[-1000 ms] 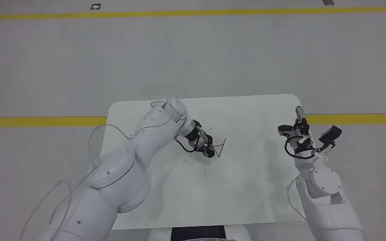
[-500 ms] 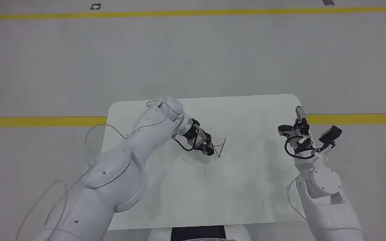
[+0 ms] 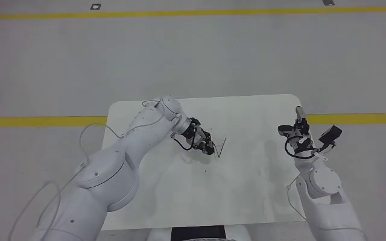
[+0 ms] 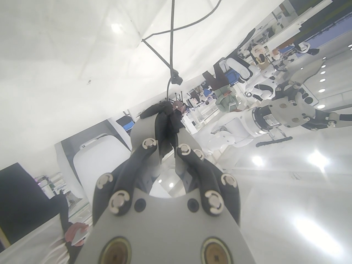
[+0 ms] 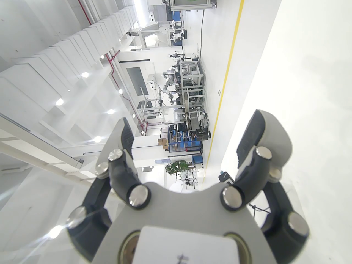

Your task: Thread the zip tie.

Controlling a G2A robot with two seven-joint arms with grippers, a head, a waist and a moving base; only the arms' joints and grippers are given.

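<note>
White tabletop (image 3: 253, 181) is set on a grey floor (image 3: 181, 54) crossed by yellow lines (image 3: 181, 12). Near the tabletop's centre the black zip tie (image 4: 172, 28) is clamped at one end between the closed jaws of the left gripper (image 3: 208, 149), with its thin strands crossed just beyond them. By the tabletop's right edge the right gripper (image 5: 192, 130) is held with its jaws spread wide, well apart from the zip tie.
</note>
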